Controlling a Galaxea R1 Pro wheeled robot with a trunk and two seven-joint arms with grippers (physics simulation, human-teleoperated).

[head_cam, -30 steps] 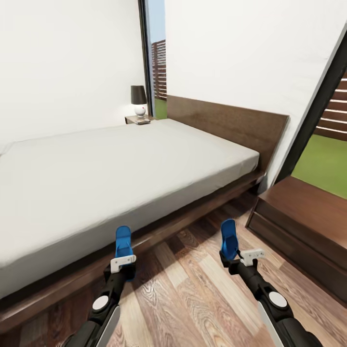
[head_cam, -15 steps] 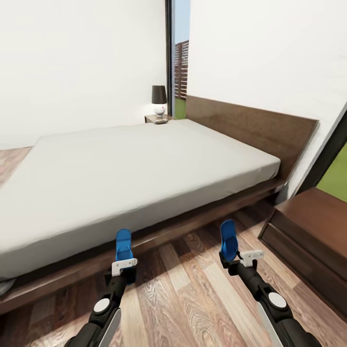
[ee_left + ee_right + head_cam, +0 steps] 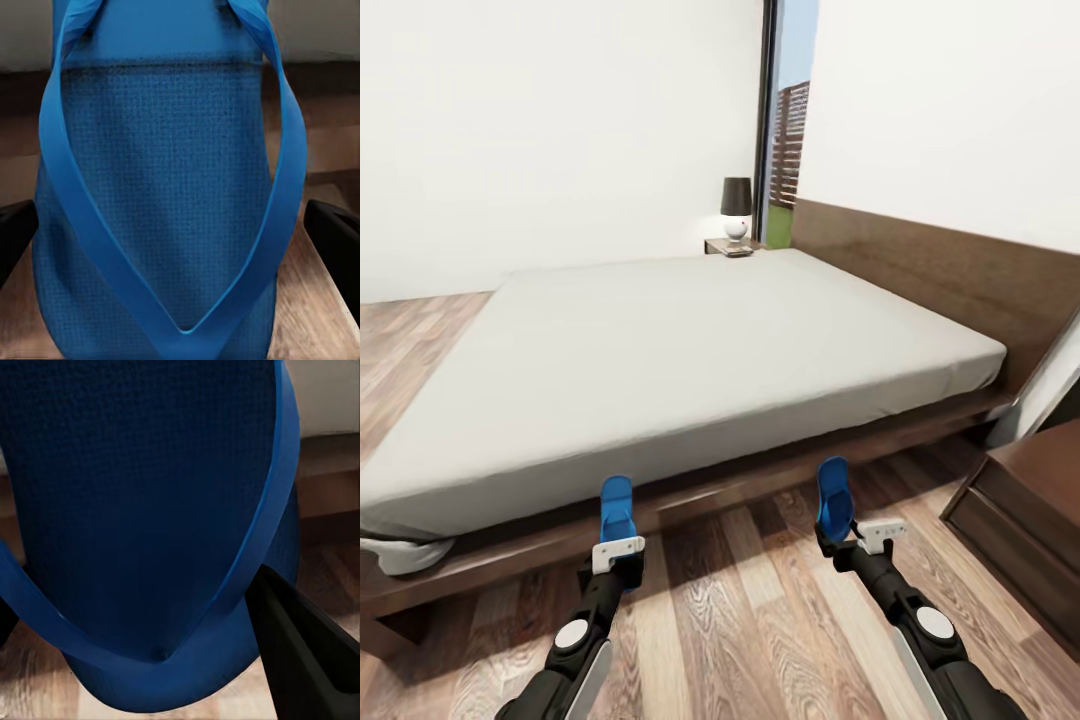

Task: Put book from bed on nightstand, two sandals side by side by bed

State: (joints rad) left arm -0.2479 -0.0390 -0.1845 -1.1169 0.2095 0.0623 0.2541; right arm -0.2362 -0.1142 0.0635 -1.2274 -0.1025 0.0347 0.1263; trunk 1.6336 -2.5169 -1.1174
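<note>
White walls (image 3: 540, 130) and a wood plank floor (image 3: 750, 620) are seen around the bed (image 3: 690, 350), whose bare grey mattress spans the middle of the frame, with a dark headboard (image 3: 950, 275) at the right and a dark-framed window (image 3: 785, 130) at upper centre. A nightstand (image 3: 728, 247) with a small lamp (image 3: 736, 208) is seen beyond the bed, and a brown cabinet (image 3: 1025, 500) at lower right. At lower left the left fingers (image 3: 617, 552) are closed on the left sandal (image 3: 616, 508), held upright; at lower right the right fingers (image 3: 840, 545) are closed on the right sandal (image 3: 834, 500), both just before the bed frame.
</note>
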